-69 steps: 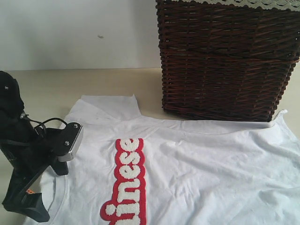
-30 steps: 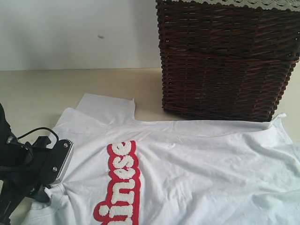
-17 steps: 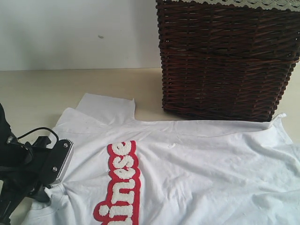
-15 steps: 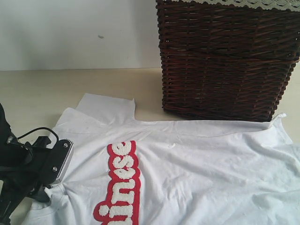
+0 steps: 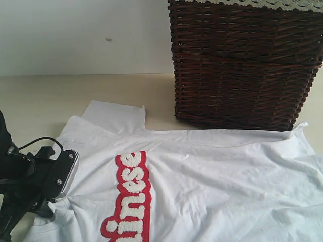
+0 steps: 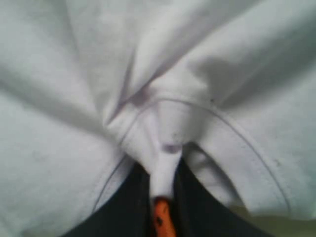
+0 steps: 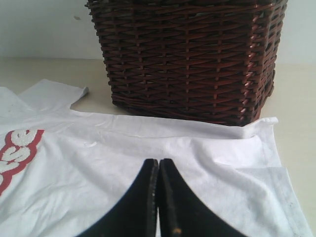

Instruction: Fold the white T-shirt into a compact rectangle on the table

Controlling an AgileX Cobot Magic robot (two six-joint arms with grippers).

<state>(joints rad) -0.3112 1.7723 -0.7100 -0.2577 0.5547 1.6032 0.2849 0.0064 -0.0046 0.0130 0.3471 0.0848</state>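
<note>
The left claw [image 6: 162, 180] is clamped on a pinch of white cloth at the neck of the white T-shirt [image 5: 212, 176]. In the left wrist view its two dark fingers [image 6: 129, 207] press a bunched fold of the ribbed collar [image 6: 207, 123] between them, with a small orange part of the claw itself showing in the same narrow gap. Creases fan away from that pinch in every direction. From where I stand, the black arm carrying this claw sits low at the near left corner of the shirt, a looped black cable [image 5: 38, 141] arching over it, and the fabric puckers around it. The right claw [image 7: 158, 165] is closed with nothing in it, its two black fingers [image 7: 143, 197] pressed flat together and hanging above the plain right half of the shirt. The shirt lies spread face up on the worktop [image 5: 40, 96], mostly flat but softly wrinkled. The fuzzy white lettering [image 5: 132, 201] on its red band runs toward the near edge, and one short sleeve [image 5: 116, 113] points toward the back. The shirt's far edge lies right up against the foot of a dark wicker basket [image 5: 242, 65], which has a lace-edged liner [image 5: 262, 3] showing at its top. A pale wall [image 5: 75, 35] stands behind it.
</note>
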